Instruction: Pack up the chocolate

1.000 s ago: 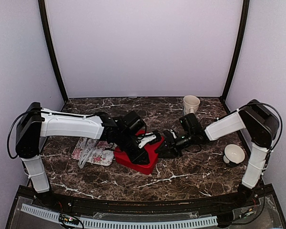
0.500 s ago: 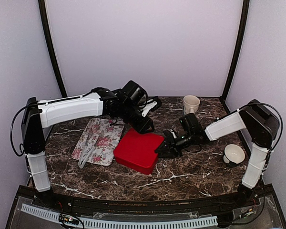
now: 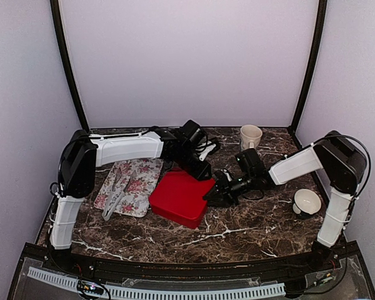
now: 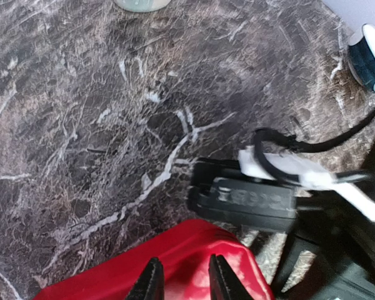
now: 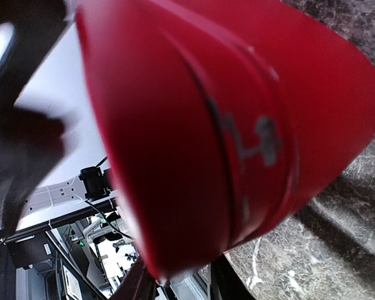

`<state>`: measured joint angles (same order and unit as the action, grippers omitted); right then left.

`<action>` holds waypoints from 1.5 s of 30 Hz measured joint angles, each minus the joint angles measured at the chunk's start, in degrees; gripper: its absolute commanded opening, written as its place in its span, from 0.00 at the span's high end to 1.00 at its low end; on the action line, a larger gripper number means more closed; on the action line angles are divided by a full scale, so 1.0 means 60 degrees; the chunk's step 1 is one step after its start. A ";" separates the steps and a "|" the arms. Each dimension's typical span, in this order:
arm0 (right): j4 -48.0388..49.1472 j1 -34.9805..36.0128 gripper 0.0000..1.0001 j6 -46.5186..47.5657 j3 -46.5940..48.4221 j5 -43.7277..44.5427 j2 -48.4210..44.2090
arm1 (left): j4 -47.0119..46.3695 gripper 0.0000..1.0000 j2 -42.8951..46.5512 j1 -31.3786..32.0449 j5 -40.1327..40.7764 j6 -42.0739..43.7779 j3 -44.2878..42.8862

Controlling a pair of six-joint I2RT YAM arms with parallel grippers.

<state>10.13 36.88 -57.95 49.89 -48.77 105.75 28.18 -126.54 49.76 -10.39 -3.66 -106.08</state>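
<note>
At box [image 3: 181,197], right pincer's [image 3: 212,195] blurred lettering [image 4: 250,199]

The left arm [image 3: 125,147] stretches sideways, the left pincer [image 4: 184,282] angled downward with jaws narrowly parted and gripping nothing. Just beside it, the right pincer [image 3: 214,195], on the bent right arm [image 3: 294,164], clamps the corner of a red box [image 3: 178,197].

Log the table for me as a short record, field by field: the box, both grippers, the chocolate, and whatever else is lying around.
box: red rounded plastic box, closed, mid-table
right gripper: at the box's right edge, apparently clamped on it
left gripper: above the box's far corner, fingers slightly apart, holding nothing
chocolate balls: none visible
left of box: floral-print rectangular tray with pale tongs lying on it
far right: cream ceramic mug, upright
near right: white and dark-blue mug
surface: dark marble-patterned table
</note>
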 measured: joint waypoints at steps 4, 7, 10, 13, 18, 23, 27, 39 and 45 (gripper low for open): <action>-0.0033 0.0018 0.63 0.0000 -0.0015 0.0113 -0.0066 | 0.0211 0.71 -0.0302 -0.0044 0.0084 -0.0004 -0.0379; -0.0255 0.0018 0.51 0.0098 -0.0015 0.0470 -0.0204 | 0.0328 0.63 -0.0280 -0.0127 0.0051 -0.0033 -0.0419; -0.0878 -0.0073 0.37 0.0299 -0.0018 0.0925 -0.0576 | 0.0783 0.49 -0.0018 -0.0266 -0.0007 -0.0120 -0.0397; -0.1592 -0.0565 0.30 0.0627 -0.0033 0.1293 -0.1406 | 0.1337 0.38 0.0641 -0.0659 -0.0069 -0.0262 -0.0149; -0.2590 -0.1574 0.27 0.1545 0.0474 0.1628 -0.2098 | 0.1617 0.35 0.2430 -0.1395 -0.0193 -0.0506 0.1038; -0.3308 -0.1647 0.27 0.2353 0.2157 0.1632 -0.0969 | 0.1647 0.38 0.4379 -0.1446 -0.0346 -0.0783 0.3275; -0.3574 -0.1563 0.28 0.2728 0.3490 0.1475 0.0113 | 0.1639 0.46 0.5530 -0.1351 -0.0605 -0.1249 0.5293; -0.4371 -0.0863 0.59 0.3636 0.5031 0.1100 0.2218 | 0.0565 0.60 0.7278 -0.1355 -0.1410 -0.3180 0.9311; -0.4029 -0.0841 0.68 0.3818 0.4164 0.0980 0.1632 | -0.0313 0.62 0.6186 -0.1355 -0.1647 -0.3515 0.9085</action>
<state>-14.04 31.83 -35.05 74.87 -42.89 115.55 26.30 -89.43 41.63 -20.27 -24.75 -51.57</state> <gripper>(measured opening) 0.356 0.385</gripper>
